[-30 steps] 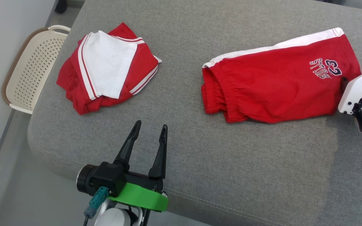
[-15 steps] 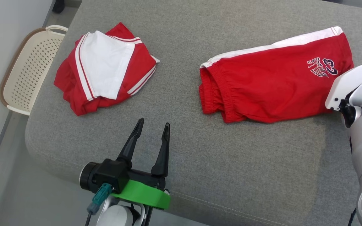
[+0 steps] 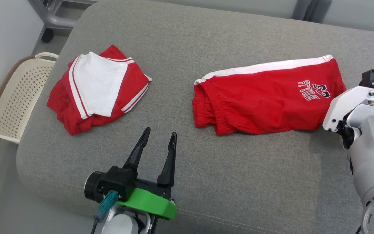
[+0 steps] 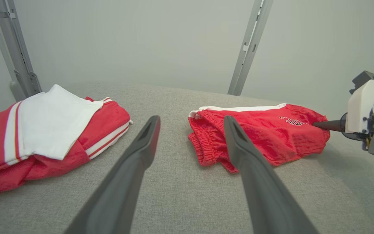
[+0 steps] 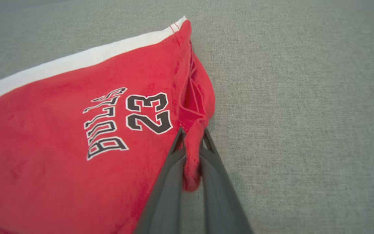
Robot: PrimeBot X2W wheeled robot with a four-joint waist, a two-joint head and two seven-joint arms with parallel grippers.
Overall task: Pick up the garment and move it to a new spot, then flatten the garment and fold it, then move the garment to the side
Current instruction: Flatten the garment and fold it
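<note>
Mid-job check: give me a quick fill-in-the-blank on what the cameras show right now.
1. The right gripper is ____ on the shorts' hem.
2. The left gripper hangs ____, holding nothing.
3. The number printed on the shorts is ____.
4. The basket is on the robot's ____ side.

Missing words: shut; open; 23; left.

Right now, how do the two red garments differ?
The shorts lie spread long; the folded garment sits in a compact pile. The shorts show a BULLS 23 print; the folded garment a broad white panel. The right hand pinches the shorts' hem; nothing touches the folded garment. Both are red with white trim.
</note>
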